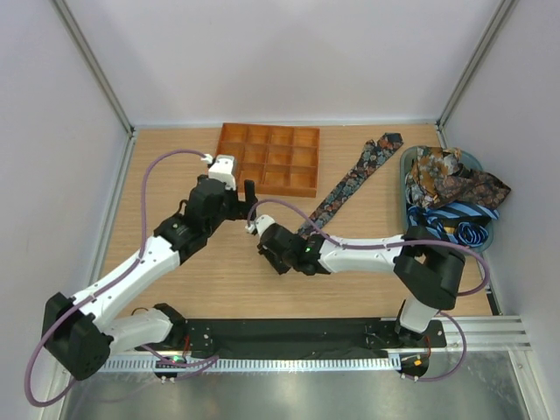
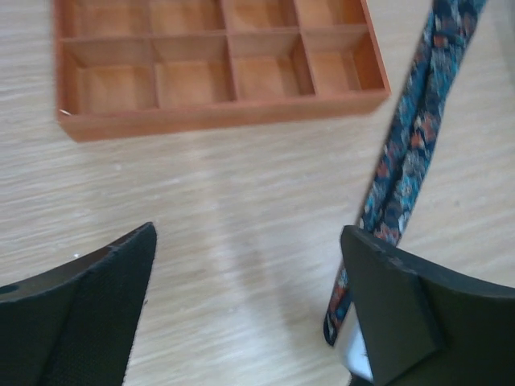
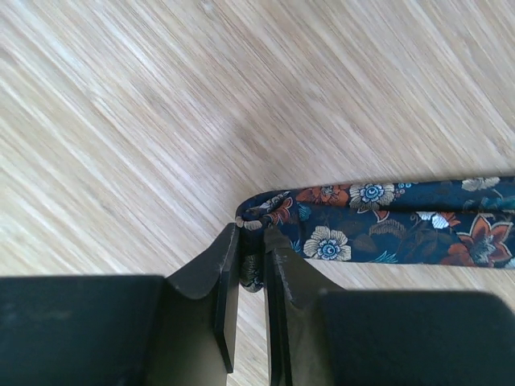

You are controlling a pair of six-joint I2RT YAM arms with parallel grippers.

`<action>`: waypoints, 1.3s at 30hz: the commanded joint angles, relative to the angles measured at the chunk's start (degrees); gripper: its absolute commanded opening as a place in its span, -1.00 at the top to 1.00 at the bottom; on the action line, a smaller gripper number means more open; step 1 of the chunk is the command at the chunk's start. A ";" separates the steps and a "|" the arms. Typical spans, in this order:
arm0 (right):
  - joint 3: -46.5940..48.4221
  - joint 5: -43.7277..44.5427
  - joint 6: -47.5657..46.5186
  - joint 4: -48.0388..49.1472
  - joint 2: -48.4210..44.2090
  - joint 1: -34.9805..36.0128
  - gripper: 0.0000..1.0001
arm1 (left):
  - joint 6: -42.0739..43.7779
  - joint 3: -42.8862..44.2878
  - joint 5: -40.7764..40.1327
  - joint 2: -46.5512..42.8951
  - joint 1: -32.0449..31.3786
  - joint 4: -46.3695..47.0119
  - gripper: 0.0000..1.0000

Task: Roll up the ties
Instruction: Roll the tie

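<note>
Subject of inspection: one floral tie (image 1: 350, 179), laid out flat on the table (image 1: 219, 293). Its long axis is seen to run diagonally, from a folded end near the table's middle up and away to a broad pointed end near the far right, just beside the basket (image 1: 404, 188) in which the other ties (image 1: 455, 188) are heaped.

The right gripper (image 3: 251, 241) is found closed on the folded end, with the fabric pinched between its two fingers; from that grip the whole length is observed to stretch off to the right in the wrist view. The left gripper (image 2: 248, 233) is found wide apart and empty, held above bare wood between the orange tray (image 1: 267, 188) and the tie, which lies just to its right.

Rolling is judged not yet begun, as no coil is visible. Any roll is judged to have to travel along the diagonal toward the broad end. Both arms are placed near the folded end; only the right is in contact.
</note>
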 commanded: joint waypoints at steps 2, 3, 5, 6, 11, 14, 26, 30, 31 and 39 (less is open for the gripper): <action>-2.96 -15.18 3.43 7.22 -4.04 -3.97 0.68 | -5.44 -3.34 -10.76 -4.34 0.28 6.76 -0.99; -3.66 -16.43 3.69 8.10 -4.31 -5.46 0.68 | -6.23 -3.96 -11.82 -5.31 0.37 7.11 -1.00; -4.45 -20.46 4.66 8.72 -4.92 -7.66 0.68 | -8.17 -6.32 -13.23 -6.28 0.37 8.16 -0.99; -4.81 -21.53 4.92 9.07 -4.92 -8.37 0.68 | -9.13 -7.21 -13.15 -7.41 0.37 9.04 -1.00; -6.39 -27.95 6.85 10.48 -5.72 -12.67 0.68 | -12.03 -14.24 -13.41 -10.94 0.37 16.16 -1.00; -7.18 -32.78 7.56 12.76 -5.54 -15.31 0.68 | -12.22 -16.79 -14.12 -12.61 0.37 17.92 -1.00; -12.10 -51.58 14.41 25.15 0.08 -26.91 0.68 | 6.85 -22.16 20.48 -4.73 -1.03 31.46 -1.00; -12.02 -54.06 15.04 26.57 2.02 -28.94 0.69 | 12.12 -18.65 20.52 1.34 -4.98 26.82 -1.00; -11.93 -54.32 14.86 26.56 2.28 -29.20 0.68 | 14.39 -17.95 19.47 2.15 -6.82 25.84 -1.00; -11.40 -54.50 13.98 25.51 5.00 -31.31 0.69 | 19.51 -11.80 19.81 9.36 -8.77 17.41 -0.99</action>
